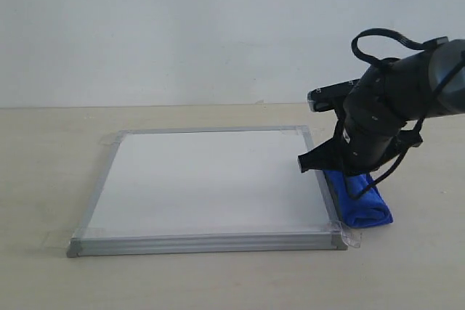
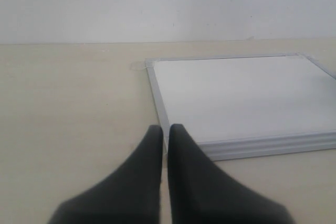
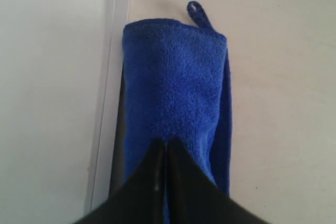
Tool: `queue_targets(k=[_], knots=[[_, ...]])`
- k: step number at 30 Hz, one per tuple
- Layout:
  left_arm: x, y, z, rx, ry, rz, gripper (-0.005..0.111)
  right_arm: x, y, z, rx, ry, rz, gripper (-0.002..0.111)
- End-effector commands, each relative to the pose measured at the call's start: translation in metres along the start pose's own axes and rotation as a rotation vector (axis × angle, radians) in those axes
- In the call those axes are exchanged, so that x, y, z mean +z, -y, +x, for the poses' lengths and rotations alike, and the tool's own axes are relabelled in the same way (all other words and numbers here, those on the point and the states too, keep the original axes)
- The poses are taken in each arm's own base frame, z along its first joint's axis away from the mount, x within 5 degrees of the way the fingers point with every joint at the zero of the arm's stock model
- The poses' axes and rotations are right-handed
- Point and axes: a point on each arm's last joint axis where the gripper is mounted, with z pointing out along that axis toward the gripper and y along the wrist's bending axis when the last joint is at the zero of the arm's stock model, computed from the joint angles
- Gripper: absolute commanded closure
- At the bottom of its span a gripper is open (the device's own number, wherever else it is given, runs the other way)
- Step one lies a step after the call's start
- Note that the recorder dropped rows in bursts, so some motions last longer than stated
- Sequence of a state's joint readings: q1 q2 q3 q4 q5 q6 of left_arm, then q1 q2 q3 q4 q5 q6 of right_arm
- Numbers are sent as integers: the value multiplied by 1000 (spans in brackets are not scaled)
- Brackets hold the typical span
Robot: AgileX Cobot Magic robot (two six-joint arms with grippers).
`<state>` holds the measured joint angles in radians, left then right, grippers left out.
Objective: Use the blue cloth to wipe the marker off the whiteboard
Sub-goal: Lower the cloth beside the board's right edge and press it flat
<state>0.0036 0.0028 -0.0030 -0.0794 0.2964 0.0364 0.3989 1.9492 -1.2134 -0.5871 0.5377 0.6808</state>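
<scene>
- Left gripper (image 2: 165, 128): seen only in its own wrist view. The fingers were clenched together with a thin slit between them and nothing in them. Their roots were blurred and cut off at the picture's edge. It hung over the bare table (image 2: 68, 108), just beside one corner of the board.
- Board (image 1: 211, 179): flat on the table, centre-left in the exterior view. Its face read plain white in every view, with a grey frame all round. The clear tape tabs (image 1: 354, 238) at the corners were faint and hard to pick out against the table. The left wrist view cut off one side of the board. The right wrist view caught only a strip of its face and one frame rail.
- Right arm (image 1: 392, 107): black and bulky, cut off by the right edge of the exterior view, and poised over the board's right rail. There it hid the gripper's tips and the far end of the cloth.
- Right gripper (image 3: 165, 142): fingers clenched together, tips a little above the cloth. No fold was pinched between them.
- Cloth (image 3: 173, 77): blue, rolled, lying on the table along the board's right rail and off the white face. A dark shadow ran between cloth and rail; I could not tell whether they touched. A small loop (image 3: 195, 9) showed at its free end. The other end was hidden under the fingers.
</scene>
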Motion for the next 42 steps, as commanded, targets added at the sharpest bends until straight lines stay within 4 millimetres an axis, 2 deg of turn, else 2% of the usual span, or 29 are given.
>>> queue_targets(k=[1, 8, 11, 14, 20, 24, 30, 37, 42], knots=[[0, 0, 0, -3, 8, 5, 103, 8, -1, 5, -16, -2, -15, 108], [0, 0, 0, -3, 8, 5, 103, 33, -7, 17, -28, -66, -9, 108], [0, 0, 0, -3, 8, 5, 103, 37, -8, 18, -26, -68, -17, 108], [0, 0, 0, -3, 8, 5, 103, 26, -5, 12, -39, -35, -15, 108], [0, 0, 0, -3, 8, 5, 103, -19, 7, -11, -55, 105, -3, 108], [0, 0, 0, -3, 8, 5, 103, -26, 15, -16, -40, 147, 8, 108], [0, 0, 0, -3, 8, 5, 103, 0, 17, -9, -36, 96, 18, 108], [0, 0, 0, -3, 8, 5, 103, 40, 6, 7, -61, 22, -8, 108], [0, 0, 0, -3, 8, 5, 103, 39, 7, 9, -66, 7, 10, 108]])
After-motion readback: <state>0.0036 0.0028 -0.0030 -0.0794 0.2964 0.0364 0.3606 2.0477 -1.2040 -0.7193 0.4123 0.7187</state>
